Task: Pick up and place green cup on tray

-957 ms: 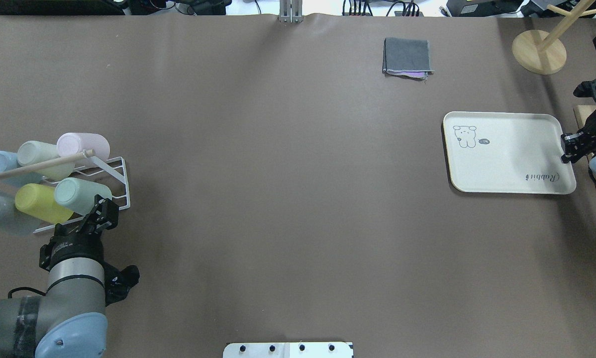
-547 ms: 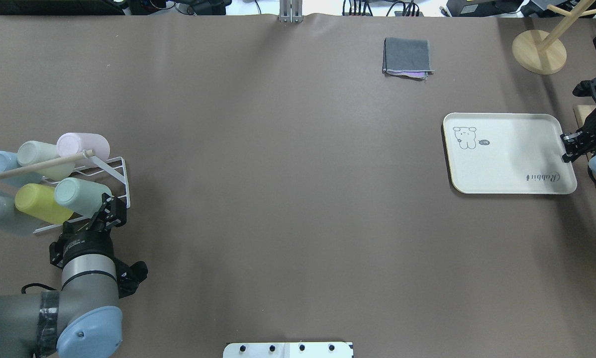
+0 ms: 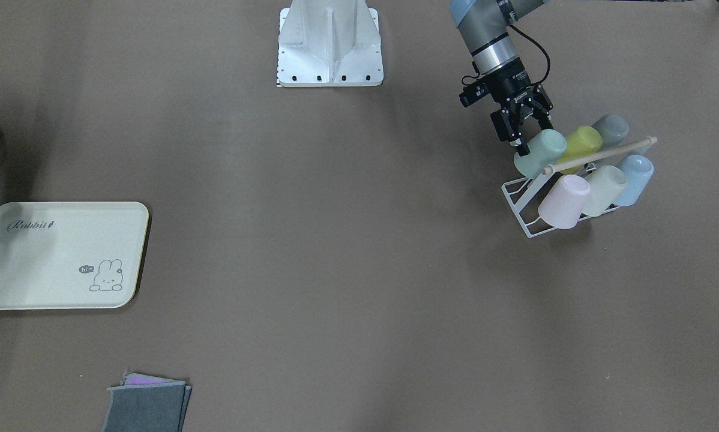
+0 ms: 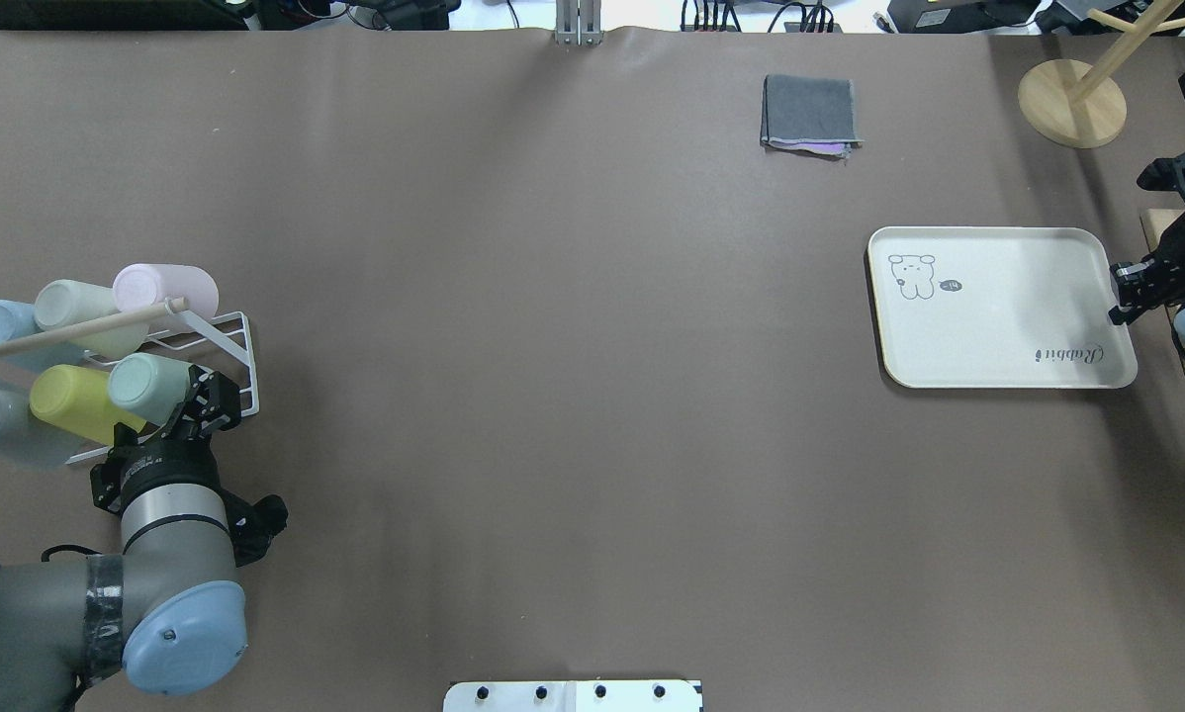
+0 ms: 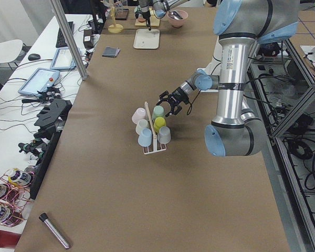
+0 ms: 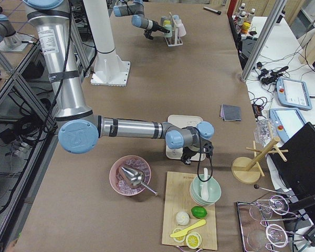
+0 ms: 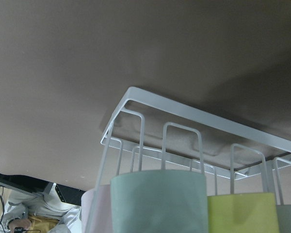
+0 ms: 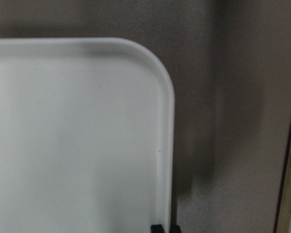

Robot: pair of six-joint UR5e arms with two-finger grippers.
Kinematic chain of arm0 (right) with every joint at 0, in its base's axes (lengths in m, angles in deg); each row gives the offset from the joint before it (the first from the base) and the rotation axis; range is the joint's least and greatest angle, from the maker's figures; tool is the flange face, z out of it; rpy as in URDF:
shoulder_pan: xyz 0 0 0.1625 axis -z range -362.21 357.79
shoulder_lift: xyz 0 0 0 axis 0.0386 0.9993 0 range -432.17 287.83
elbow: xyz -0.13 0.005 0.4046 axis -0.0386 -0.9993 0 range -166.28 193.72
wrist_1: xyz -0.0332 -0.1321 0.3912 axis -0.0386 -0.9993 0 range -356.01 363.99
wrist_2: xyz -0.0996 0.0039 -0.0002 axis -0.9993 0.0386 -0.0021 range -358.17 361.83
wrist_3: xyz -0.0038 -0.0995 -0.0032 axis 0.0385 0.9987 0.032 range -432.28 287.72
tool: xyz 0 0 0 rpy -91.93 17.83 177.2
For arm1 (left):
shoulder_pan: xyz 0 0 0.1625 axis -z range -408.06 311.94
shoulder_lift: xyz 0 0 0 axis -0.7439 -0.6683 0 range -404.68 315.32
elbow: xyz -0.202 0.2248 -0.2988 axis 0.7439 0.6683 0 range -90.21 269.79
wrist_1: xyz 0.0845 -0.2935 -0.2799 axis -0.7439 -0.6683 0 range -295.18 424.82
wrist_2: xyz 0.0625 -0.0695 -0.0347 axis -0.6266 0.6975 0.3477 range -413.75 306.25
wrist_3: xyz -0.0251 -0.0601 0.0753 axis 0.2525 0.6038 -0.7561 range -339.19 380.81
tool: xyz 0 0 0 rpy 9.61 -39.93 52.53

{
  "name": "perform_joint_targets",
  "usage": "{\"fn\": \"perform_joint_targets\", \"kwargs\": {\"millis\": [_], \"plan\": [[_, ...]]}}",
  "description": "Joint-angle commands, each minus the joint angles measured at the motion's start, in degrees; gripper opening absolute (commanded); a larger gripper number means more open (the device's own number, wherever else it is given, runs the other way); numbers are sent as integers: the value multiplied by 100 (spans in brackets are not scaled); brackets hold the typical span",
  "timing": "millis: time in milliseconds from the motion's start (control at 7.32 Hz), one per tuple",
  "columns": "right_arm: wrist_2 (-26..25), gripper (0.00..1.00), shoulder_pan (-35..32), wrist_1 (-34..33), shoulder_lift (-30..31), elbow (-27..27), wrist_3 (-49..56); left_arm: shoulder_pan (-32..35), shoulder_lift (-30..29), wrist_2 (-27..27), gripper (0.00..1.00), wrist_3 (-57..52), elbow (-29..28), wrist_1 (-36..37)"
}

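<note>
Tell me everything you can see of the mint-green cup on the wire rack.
The green cup is a plain, matte mint-green tumbler, plastic by its look, handleless and slightly tapered. It sits tilted on the white wire rack at the end of its row, with its closed base showing in the overhead view. The yellow-green cup is right beside it. The left gripper is open, its fingers astride the cup's base end; whether they touch it cannot be told.
</note>
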Motion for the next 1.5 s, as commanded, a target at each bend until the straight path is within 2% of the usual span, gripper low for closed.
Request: {"fn": "perform_joint_targets", "kwargs": {"millis": [0,273,957,1230,1366], "plan": [[471,0,-195,-3,8,3,-15,11,-114,6,98,64,-173,-3],[622,0,-371,-3,-18,73,-14,11,-299,6,98,73,-402,-3],[1061,0,-609,-56,-157,328,-23,187,-230,-3,96,55,-412,15],[1063,0,-444,-56,-526,459,-539,257,-230,-3,41,55,-429,15],[1010,0,1,-56,-658,756,-951,283,-230,-3,23,47,-412,15]]}}
